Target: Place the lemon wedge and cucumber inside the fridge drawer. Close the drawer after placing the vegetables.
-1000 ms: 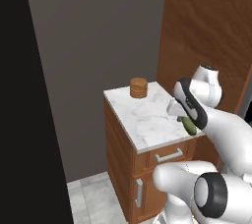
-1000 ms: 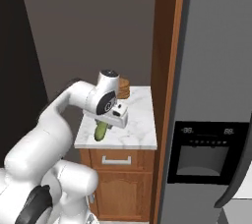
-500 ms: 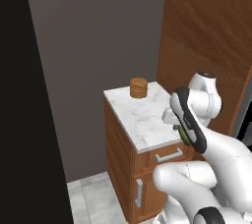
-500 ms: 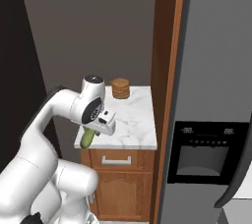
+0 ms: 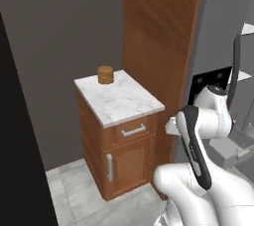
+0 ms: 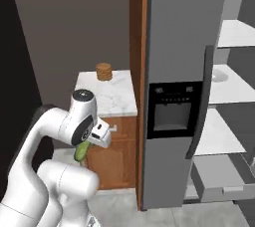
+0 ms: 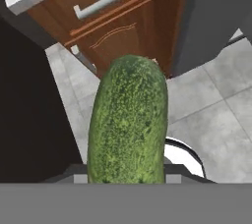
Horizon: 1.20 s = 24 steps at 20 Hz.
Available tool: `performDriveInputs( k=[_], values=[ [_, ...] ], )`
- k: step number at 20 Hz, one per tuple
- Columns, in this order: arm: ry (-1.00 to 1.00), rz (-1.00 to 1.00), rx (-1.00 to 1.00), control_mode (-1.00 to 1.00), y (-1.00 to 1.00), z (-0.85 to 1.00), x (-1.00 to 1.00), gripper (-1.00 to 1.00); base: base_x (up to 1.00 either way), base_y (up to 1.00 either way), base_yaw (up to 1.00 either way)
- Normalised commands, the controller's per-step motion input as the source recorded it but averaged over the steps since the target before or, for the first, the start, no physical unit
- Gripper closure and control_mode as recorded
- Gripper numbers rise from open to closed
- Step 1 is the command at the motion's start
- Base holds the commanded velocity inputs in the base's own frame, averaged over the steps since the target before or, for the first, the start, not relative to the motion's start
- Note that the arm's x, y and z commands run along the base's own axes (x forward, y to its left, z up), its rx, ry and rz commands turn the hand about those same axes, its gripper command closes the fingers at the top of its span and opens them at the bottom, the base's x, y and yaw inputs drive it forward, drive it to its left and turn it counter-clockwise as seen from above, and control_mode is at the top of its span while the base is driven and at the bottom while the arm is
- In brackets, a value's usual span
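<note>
the gripper [image 6: 85,147] hangs low in front of the brown wooden cabinet [image 6: 110,157], beside the fridge's grey door [image 6: 177,86], in the right base view. its jaws are clamped on the cucumber [image 7: 129,122], which in the hand view stands out lengthwise from between them, dark green and pebbled, its rounded far end toward the cabinet front. in the right base view the cucumber [image 6: 81,151] shows as a green stub under the hand, pointing down and clear of the floor

the cabinet carries a white marble top [image 5: 118,96] with a round brown ridged stack [image 5: 105,74] near its back corner. below the top sits a wooden drawer with a silver handle [image 5: 132,130], shut, and under it a cabinet door with an upright handle [image 5: 109,167]

the fridge stands open on the far right of the right base view: flat pale shelves [image 6: 233,85] are stacked inside, and at the bottom the fridge drawer [image 6: 219,185], a shallow grey box, is pulled out. its inside cannot be made out from this angle. the cucumber is well apart from that drawer, on the other side of the grey door

the floor [image 7: 211,105] under the hand is pale grey tile
</note>
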Motion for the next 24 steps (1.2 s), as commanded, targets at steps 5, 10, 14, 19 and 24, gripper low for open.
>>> performDriveInputs(
  k=[5, 10, 14, 19, 24],
  values=[
    [0.00, 0.00, 0.00, 1.00, 0.00, 0.00, 0.00, 1.00, -0.36, -0.52, -0.66],
    [0.00, 0.00, 0.00, 1.00, 0.00, 0.00, 0.00, 1.00, 0.11, -0.18, -0.80],
    [0.00, 0.00, 0.00, 1.00, 0.00, 0.00, 0.00, 1.00, 0.14, -0.43, -0.60],
    [0.00, 0.00, 0.00, 1.00, 0.00, 0.00, 0.00, 1.00, 0.18, -0.23, -0.20],
    [0.00, 0.00, 0.00, 1.00, 0.00, 0.00, 0.00, 1.00, 0.80, -0.22, -0.01]
  ],
)
